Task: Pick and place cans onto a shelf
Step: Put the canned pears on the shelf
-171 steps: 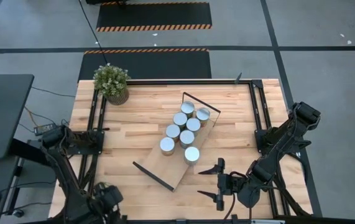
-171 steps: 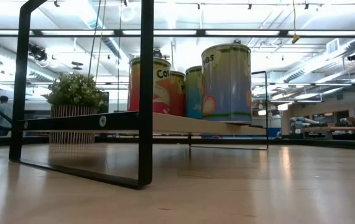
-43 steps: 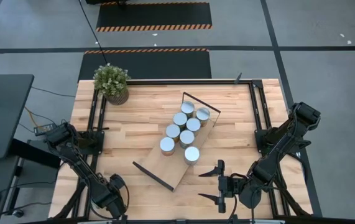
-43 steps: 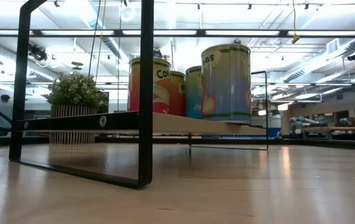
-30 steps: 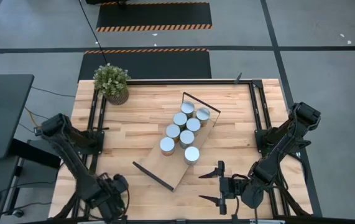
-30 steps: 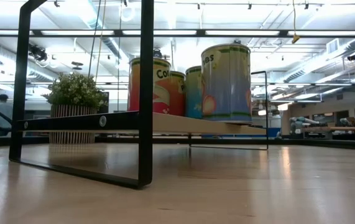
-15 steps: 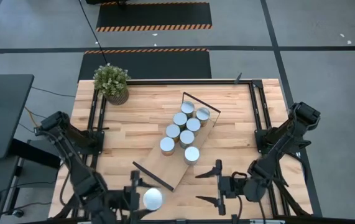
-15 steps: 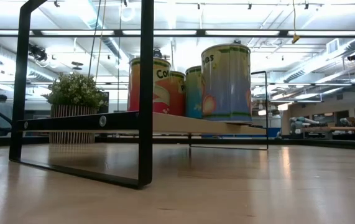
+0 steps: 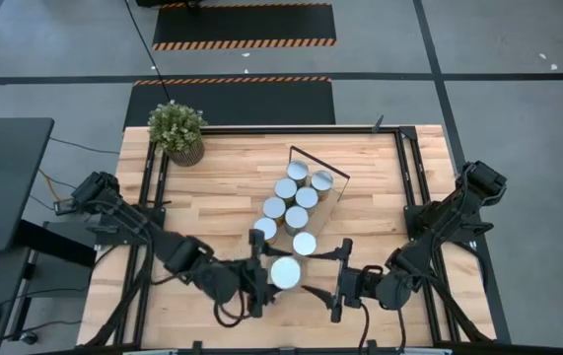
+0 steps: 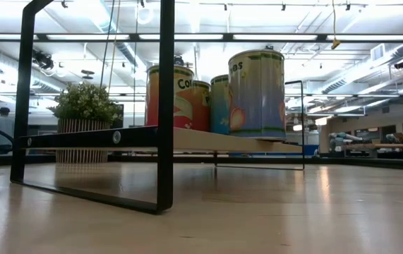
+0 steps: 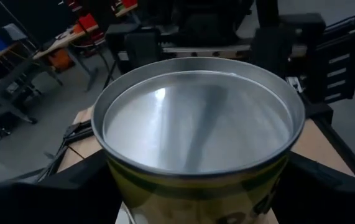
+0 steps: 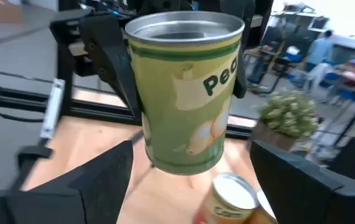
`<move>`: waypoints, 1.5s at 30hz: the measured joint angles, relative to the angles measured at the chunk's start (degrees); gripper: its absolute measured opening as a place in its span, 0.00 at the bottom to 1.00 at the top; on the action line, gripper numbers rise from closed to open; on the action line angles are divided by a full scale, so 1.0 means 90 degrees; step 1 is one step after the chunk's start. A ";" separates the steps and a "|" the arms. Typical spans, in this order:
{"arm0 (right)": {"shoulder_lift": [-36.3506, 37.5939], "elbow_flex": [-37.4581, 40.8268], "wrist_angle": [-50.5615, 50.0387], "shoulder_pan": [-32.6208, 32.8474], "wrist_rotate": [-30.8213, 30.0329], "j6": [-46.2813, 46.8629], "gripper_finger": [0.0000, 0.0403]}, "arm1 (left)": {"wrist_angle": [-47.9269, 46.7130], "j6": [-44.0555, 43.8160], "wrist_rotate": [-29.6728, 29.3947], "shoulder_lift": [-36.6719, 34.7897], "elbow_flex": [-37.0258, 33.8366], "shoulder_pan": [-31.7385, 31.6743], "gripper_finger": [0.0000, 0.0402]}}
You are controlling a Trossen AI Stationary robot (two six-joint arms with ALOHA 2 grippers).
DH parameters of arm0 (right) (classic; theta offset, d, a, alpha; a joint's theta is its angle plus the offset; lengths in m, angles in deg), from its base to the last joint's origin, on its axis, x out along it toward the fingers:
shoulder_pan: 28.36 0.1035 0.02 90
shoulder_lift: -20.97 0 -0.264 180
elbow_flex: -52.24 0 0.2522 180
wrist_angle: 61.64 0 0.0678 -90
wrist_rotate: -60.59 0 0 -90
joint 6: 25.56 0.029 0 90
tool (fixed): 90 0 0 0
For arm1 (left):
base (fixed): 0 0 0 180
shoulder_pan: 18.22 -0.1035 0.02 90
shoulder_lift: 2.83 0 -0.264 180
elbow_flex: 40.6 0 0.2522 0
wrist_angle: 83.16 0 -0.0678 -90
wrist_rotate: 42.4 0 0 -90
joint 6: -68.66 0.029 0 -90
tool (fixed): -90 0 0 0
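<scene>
A can (image 9: 286,272) with a silver top and a green label hangs over the near end of the shelf (image 9: 313,212), with my left gripper (image 9: 273,273) shut on it. The shelf is a light-wood board with black wire ends that lies slantwise on the table. Several more cans (image 9: 297,219) stand on it; the low view shows them (image 10: 256,92) on the board (image 10: 194,140). My right gripper (image 9: 322,280) stands open to the right of the held can and points at it. Its fingers (image 12: 102,180) stop short of the can (image 12: 186,93). My left gripper pinches the can's side wall (image 12: 141,74) between its two fingers (image 12: 112,59), on the upper half, one finger on each opposite side. The fingers come in about level from the table's left. The can (image 11: 196,118) stands upright, top up, lifted clear of shelf and table.
A potted green plant (image 9: 176,129) stands at the table's far left corner. Black frame rails (image 9: 409,187) run along the table's left and right sides. Bare wood lies between the shelf and the far right corner.
My left gripper has swung from the table's near left corner up and toward the right, to the shelf's near end. It has rolled as it went, so the can's top now faces up. My right gripper has shifted slightly and turned toward the can.
</scene>
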 joint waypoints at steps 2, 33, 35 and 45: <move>0.0000 0.0000 0.0001 0.0003 -0.0051 -0.0043 0.84 | 0.0018 0.0057 0.0140 -0.0007 0.0000 -0.0144 0.80; 0.0000 -0.0004 0.0153 -0.1467 0.0838 -0.1172 0.86 | 0.0827 0.0736 0.0998 -0.0010 0.0000 -0.1094 0.80; 0.0000 -0.0003 0.0161 -0.1501 0.0839 -0.1227 0.84 | 0.0840 0.0692 0.1014 -0.0010 0.0000 -0.1143 0.80; 0.0002 -0.0005 0.0320 -0.1467 0.0776 -0.1456 0.82 | 0.0847 0.0663 0.1027 -0.0017 0.0002 -0.1225 0.80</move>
